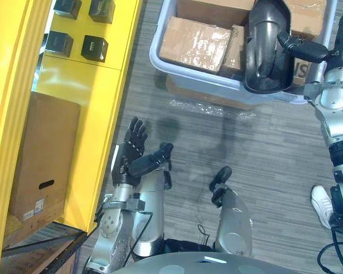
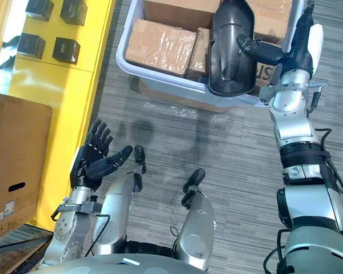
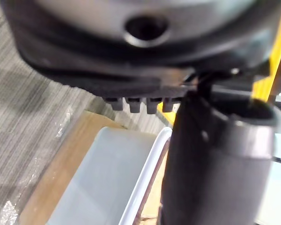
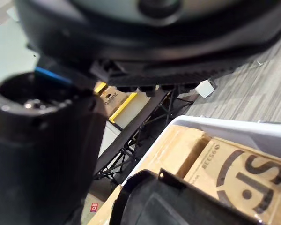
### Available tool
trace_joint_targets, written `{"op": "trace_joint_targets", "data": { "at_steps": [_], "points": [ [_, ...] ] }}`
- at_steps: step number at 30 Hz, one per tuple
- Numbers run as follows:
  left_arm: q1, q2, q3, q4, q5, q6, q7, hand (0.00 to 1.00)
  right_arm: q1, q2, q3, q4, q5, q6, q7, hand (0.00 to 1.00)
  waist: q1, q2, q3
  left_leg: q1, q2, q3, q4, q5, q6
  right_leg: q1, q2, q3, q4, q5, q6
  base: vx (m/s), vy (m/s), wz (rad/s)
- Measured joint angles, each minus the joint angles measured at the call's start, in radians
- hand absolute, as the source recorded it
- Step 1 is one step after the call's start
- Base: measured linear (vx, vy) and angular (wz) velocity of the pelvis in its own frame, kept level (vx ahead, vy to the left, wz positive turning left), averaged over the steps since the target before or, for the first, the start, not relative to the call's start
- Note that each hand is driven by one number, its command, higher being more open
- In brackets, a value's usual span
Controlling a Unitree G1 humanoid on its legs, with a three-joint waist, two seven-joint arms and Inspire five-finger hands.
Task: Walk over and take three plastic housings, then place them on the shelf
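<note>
Looking down on grey striped carpet (image 1: 263,154), with a tall yellow metal shelf (image 1: 80,74) running along the left and a pale blue-grey plastic bin (image 1: 160,60) lying ahead. Reaching for one glossy black curved plastic housing (image 1: 266,45) upright over the bin's near edge, touching the rim or just clear of it, hard to call. Keeping the right hand (image 2: 288,56) open at it, fingers spread, not yet gripping. Hanging the left hand (image 1: 134,151) low beside the shelf, fingers straight and spread, carrying nothing. Showing brown tape-wrapped cardboard cartons (image 1: 188,37) inside the bin, small black cubes (image 1: 94,48) on the shelf's upper level and a big brown cardboard box (image 1: 43,154) lower down. Reading this as just before the grasp: one housing at the open hand and none of that shape on the part of the shelf in view. Gripping it, carrying it across and setting it down all seemingly left to do.
</note>
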Motion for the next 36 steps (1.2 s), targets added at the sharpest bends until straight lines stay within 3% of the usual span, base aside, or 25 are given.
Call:
{"op": "trace_joint_targets", "data": {
  "at_steps": [7,14,18,21,23,28,35,36],
  "points": [
    [-0.006,0.000,0.001,0.001,0.000,0.025,0.010,1.00,-0.067,-0.002,0.042,0.210,0.025,0.003,0.018,1.00,0.002,0.002,-0.001,-0.002,-0.004,-0.014,-0.015,0.008,-0.003,0.000,0.000,-0.013,0.002,-0.002,-0.003,0.00,-0.006,0.04],
    [-0.034,0.001,0.001,0.007,-0.004,0.037,0.005,1.00,-0.141,-0.082,0.103,0.366,0.070,0.031,0.035,1.00,0.027,0.016,-0.003,-0.026,-0.016,-0.043,-0.017,0.017,-0.002,-0.002,-0.003,-0.048,0.005,-0.005,-0.005,0.01,-0.006,0.13],
    [-0.034,0.001,0.000,0.010,-0.005,0.037,-0.004,1.00,-0.187,-0.116,0.112,0.451,0.098,0.038,0.043,1.00,0.030,0.033,-0.005,-0.049,-0.026,-0.055,-0.013,0.019,0.002,-0.016,-0.013,-0.061,0.016,-0.007,-0.009,0.00,0.014,0.12],
    [-0.040,0.001,-0.014,0.034,-0.006,0.037,-0.014,1.00,-0.234,-0.124,0.114,0.527,0.125,0.038,0.055,1.00,0.033,0.064,-0.005,-0.064,-0.034,-0.061,-0.006,0.022,0.006,-0.030,-0.024,-0.064,0.031,-0.009,-0.009,-0.01,0.013,0.07],
    [-0.048,-0.001,-0.039,0.046,-0.007,0.037,-0.016,1.00,-0.242,-0.157,0.132,0.562,0.157,0.039,0.058,1.00,0.052,0.098,-0.007,-0.085,-0.035,-0.066,0.002,0.023,0.010,-0.049,-0.027,-0.066,0.039,-0.009,-0.009,0.00,0.000,0.00],
    [-0.048,-0.001,-0.048,0.069,-0.013,0.037,-0.015,1.00,-0.278,-0.162,0.133,0.620,0.227,0.074,0.089,1.00,0.060,0.105,-0.012,-0.107,-0.039,-0.067,0.002,0.030,0.014,-0.081,-0.038,-0.065,0.064,-0.015,-0.014,0.00,0.000,0.00],
    [-0.051,-0.002,-0.079,0.081,-0.023,0.037,-0.015,1.00,-0.282,-0.190,0.172,0.667,0.252,0.089,0.161,1.00,0.080,0.136,-0.032,-0.130,-0.054,-0.082,0.000,0.035,0.008,-0.111,-0.064,-0.078,0.109,-0.043,-0.023,0.00,-0.008,0.08],
    [-0.051,-0.003,-0.084,0.081,-0.023,0.037,-0.014,1.00,-0.282,-0.191,0.172,0.671,0.252,0.089,0.179,0.00,0.082,0.145,-0.039,-0.131,-0.057,-0.086,0.000,0.035,0.008,-0.111,-0.069,-0.083,0.113,-0.047,-0.022,0.01,-0.008,0.12]
  ]
}}
